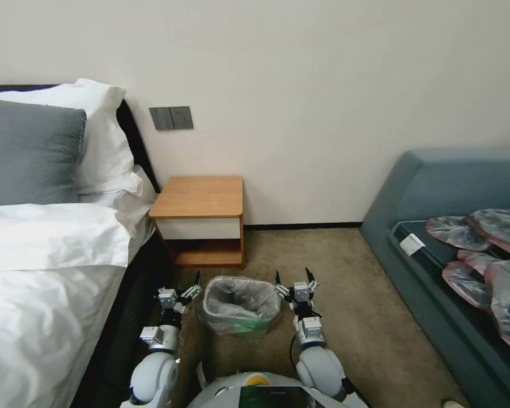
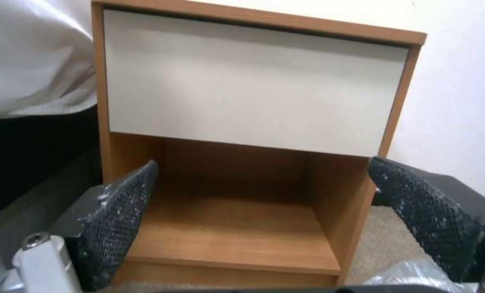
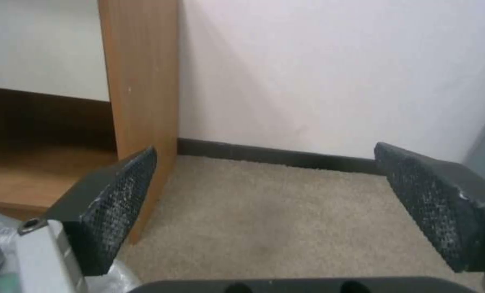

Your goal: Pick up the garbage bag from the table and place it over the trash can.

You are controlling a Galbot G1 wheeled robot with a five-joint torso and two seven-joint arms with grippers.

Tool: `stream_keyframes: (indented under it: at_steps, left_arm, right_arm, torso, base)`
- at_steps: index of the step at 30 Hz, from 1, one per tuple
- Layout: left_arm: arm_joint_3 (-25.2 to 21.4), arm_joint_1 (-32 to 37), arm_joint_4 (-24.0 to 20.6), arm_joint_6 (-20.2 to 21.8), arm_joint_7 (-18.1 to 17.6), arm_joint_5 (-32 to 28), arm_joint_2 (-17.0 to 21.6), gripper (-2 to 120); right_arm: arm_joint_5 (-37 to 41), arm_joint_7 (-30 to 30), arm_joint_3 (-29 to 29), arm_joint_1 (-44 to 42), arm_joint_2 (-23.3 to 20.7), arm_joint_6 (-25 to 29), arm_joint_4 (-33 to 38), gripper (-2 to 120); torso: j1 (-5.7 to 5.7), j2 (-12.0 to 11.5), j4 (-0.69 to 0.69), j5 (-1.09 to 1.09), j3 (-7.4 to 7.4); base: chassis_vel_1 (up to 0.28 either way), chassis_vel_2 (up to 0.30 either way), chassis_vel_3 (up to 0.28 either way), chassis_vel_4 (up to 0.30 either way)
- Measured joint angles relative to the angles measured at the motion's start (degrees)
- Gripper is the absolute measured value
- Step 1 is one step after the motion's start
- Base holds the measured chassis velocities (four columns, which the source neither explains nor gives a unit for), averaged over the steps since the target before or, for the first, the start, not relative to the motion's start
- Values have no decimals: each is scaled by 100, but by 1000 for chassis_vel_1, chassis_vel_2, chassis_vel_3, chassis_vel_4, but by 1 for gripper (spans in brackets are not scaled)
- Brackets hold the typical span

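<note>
Crinkly grey garbage bag [image 1: 241,303] lining cream trash can [image 1: 245,327], left pincer [image 1: 190,285] at nine o'clock, right pincer [image 1: 294,280] at three o'clock, both gaping apart, nightstand surface [image 1: 200,196] at twelve.

Crinkly thin plastic garbage bag [image 1: 241,294]; matt wood table [image 1: 201,195]; rough carpet [image 1: 345,283].

The crinkly translucent grey plastic garbage bag [image 1: 241,303] covered most of the small cream rectangular trash can [image 1: 241,328], leaving a greenish strip near its base. The bag appeared as a corner fragment cut by the left wrist view's edge [image 2: 416,276]. The heaped flat grey-and-pink bags [image 1: 487,255] ran off the head view's right edge.
</note>
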Motion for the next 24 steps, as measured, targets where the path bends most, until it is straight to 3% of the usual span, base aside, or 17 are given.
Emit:
stream_keyframes:
  at_steps: [24]
  left_arm:
    - [4, 3, -15, 33, -2, -9, 3, 99]
  right_arm:
    - [12, -34, -3, 6, -9, 3, 5, 100]
  torso:
    - [0, 0, 0, 0, 0]
  base:
    - [0, 0, 0, 0]
